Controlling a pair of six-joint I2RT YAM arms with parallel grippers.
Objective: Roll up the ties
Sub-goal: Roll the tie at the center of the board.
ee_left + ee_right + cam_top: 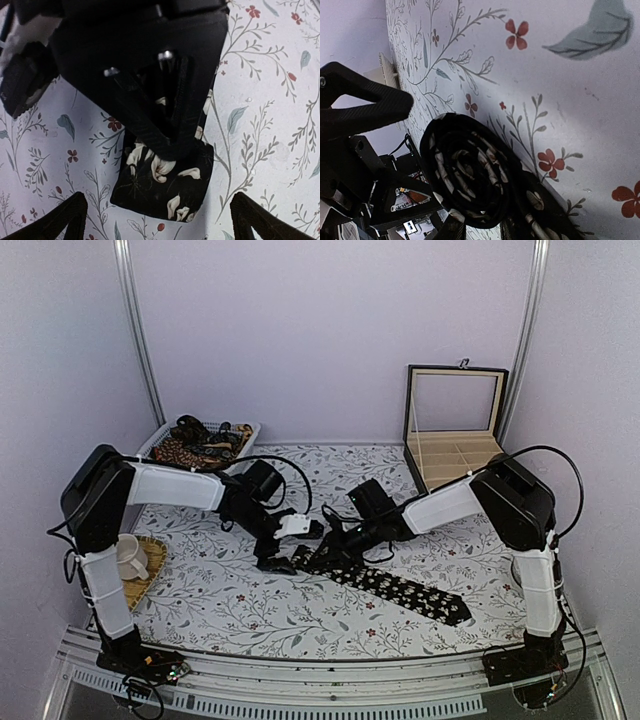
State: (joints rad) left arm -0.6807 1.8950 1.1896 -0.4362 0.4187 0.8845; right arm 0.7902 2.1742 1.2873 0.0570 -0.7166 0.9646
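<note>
Top external view is showing the black tie with pale flowers lying flat on the surface, running from near the right arm's base toward the middle, where its far end is sitting wound into a small coil. By the look of both wrist views, the right gripper is pinching that coil between narrowly set jaws. The left gripper is hovering just beside it with its jaws spread wide, holding nothing. I am judging the step in hand to be one more turn of the coil along the flat length, with most of the tie not yet wound. Doing it well is calling for firm pressure from the right gripper so the layers are not springing loose. It is also calling for the coil to be travelling straight down the tie's centre line, so the edges are stacking evenly and not spiralling into a cone. The left gripper should be closing on the coil's free side, clear of the right fingers, before any release. Farther out, other ties are waiting in a basket at the back left, and an open box is standing at the back right.
</note>
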